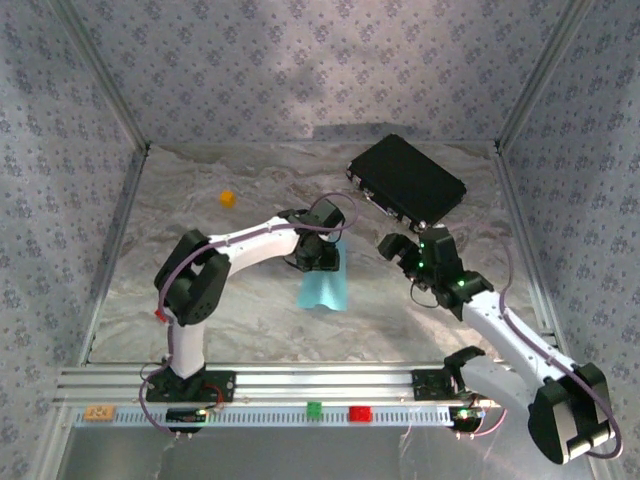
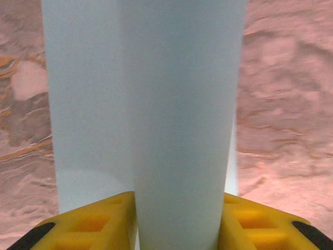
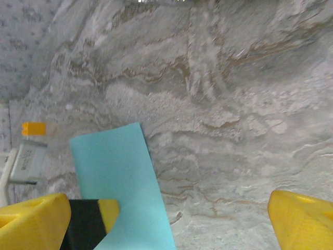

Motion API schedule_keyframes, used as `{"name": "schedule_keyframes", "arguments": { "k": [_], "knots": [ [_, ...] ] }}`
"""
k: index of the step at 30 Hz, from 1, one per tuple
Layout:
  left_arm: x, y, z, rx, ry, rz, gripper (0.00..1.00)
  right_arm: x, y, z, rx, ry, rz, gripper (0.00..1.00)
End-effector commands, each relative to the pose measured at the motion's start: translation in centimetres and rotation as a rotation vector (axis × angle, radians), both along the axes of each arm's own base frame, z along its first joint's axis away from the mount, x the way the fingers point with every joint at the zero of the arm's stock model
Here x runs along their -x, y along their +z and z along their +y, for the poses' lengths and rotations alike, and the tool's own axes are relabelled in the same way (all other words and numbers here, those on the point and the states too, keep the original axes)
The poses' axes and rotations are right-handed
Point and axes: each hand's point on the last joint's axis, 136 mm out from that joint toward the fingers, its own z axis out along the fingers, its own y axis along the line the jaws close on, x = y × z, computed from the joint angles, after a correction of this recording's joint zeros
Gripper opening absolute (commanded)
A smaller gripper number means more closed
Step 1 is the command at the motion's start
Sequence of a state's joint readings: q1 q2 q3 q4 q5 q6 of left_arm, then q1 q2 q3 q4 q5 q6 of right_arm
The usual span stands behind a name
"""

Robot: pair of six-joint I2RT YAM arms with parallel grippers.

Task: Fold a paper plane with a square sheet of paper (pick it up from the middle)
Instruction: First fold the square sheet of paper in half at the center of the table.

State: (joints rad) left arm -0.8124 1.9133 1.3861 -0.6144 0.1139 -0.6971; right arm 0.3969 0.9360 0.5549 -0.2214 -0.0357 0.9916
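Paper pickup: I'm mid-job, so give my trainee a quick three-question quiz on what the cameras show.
1. Fill in: the raised fold of the paper sits between the fingers of the ___ end effector.
2. True or false: the right end effector is shut.
3. What lies at the table's back right? A) case B) cube C) paper
Key: 1 the left end effector; 2 false, its jaws stand wide open; 3 A.

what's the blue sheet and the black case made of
The blue sheet looks like thin matte paper: it bows into a soft ridge. The black case is probably hard plastic, given flat dark faces and straight edges; too far to confirm.
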Motion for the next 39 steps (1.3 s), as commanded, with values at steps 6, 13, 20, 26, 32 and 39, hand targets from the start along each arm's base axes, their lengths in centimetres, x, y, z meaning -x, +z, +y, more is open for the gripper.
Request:
{"name": "schedule_keyframes", "arguments": {
  "k": [6, 13, 20, 26, 32, 39],
  "knots": [
    [-0.4, 7.0, -5.0, 0.509, -0.061, 0.057, 0.40, 0.0, 2.5, -4.0, 0.082, -0.154, -0.181, 0.96],
    [-1.6, 8.6, -5.1, 0.760, -0.018, 0.114, 0.41, 0.6, 4.9, -1.2, 0.079, 0.097, -0.320, 0.96],
    [-2.0, 4.5, -4.1, 0.773, 0.065, 0.190, 0.40, 0.0, 2.5, 1.4, -0.038, 0.215, -0.165, 0.92],
    [-1.5, 1.3, -3.0, 0.646, 0.067, 0.207, 0.40, -0.2, 0.7, 2.5, -0.056, 0.256, -0.072, 0.86],
    [-1.3, -0.4, -2.5, 0.590, 0.074, 0.215, 0.41, 0.0, -0.6, 2.2, -0.050, 0.240, -0.017, 0.85],
    [-0.8, -2.2, -1.9, 0.504, 0.056, 0.213, 0.41, 0.0, -1.0, 2.4, -0.062, 0.236, -0.012, 0.84]
  ]
}}
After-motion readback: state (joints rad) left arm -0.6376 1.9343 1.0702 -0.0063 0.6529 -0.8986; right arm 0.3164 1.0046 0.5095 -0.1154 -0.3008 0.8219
